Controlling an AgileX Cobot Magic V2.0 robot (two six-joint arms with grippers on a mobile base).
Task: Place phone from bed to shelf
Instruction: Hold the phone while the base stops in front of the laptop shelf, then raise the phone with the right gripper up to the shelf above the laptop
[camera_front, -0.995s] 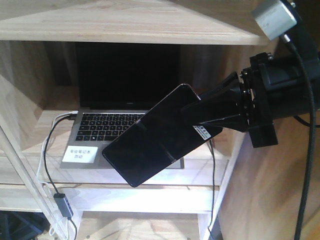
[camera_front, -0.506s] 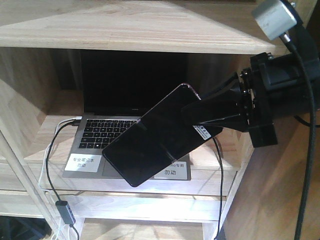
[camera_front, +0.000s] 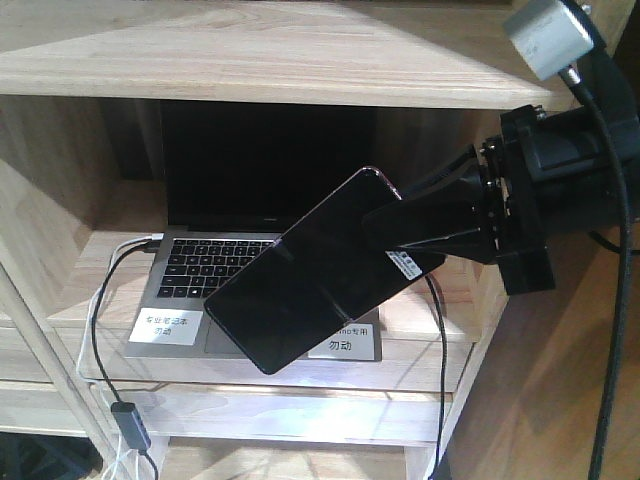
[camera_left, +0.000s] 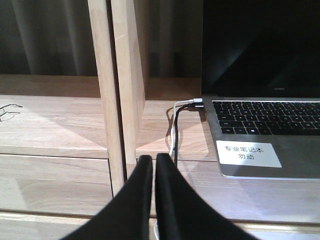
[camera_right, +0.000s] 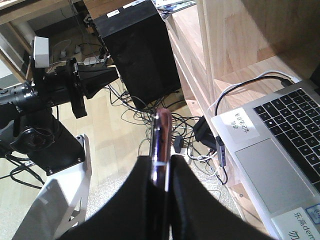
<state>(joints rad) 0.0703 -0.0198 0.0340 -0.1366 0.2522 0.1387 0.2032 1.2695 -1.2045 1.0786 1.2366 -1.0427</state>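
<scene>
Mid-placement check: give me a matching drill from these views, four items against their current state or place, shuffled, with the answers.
Items
1. phone
2. laptop
3. left end effector
4. white label

States
A. lid open, sitting on the shelf
B. shut, holding nothing
C. clamped in the right end effector, held in the air in front of the laptop
D. stuck on the palm rest, left of the trackpad

Pairs: 1-C, 2-A, 3-B, 4-D

laptop (camera_left: 260, 130) | palm-rest label (camera_left: 248, 153): 专业笔记本 勿动 | second label (camera_front: 343, 340): 勿动, top line partly hidden
</scene>
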